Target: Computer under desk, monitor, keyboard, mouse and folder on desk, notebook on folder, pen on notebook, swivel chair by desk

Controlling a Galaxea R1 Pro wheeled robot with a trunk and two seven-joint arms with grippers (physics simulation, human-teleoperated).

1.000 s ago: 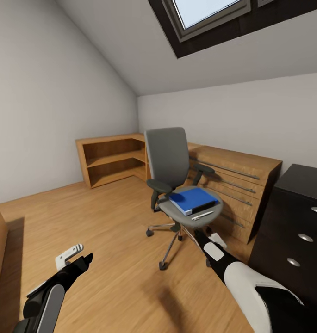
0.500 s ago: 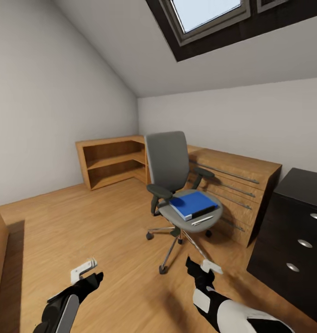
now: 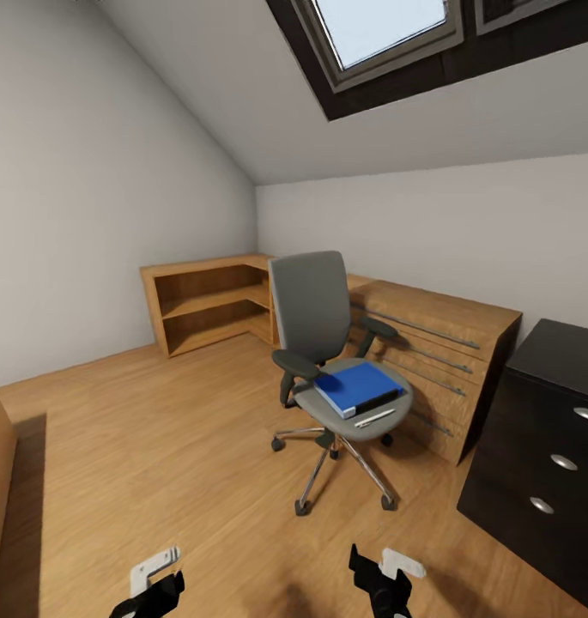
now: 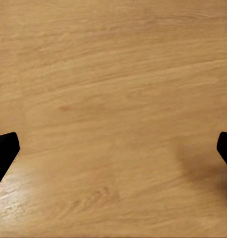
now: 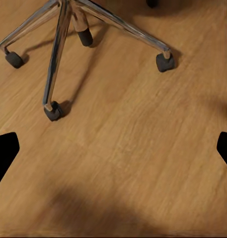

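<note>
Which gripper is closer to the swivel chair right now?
Right. The right gripper sits low, just in front of the swivel chair base; the left gripper is farther off to the chair's left, over bare floor.

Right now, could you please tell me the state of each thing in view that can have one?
Chair: upright on the floor, beside the wooden chest.
Folder: closed, flat on the chair seat.
Pen: lying on the seat by the folder.
Black drawer unit: drawers shut.
Shelf: open-fronted, nothing visible on it.
Left gripper: open, over floor.
Right gripper: open, over floor near the chair's wheels.
</note>
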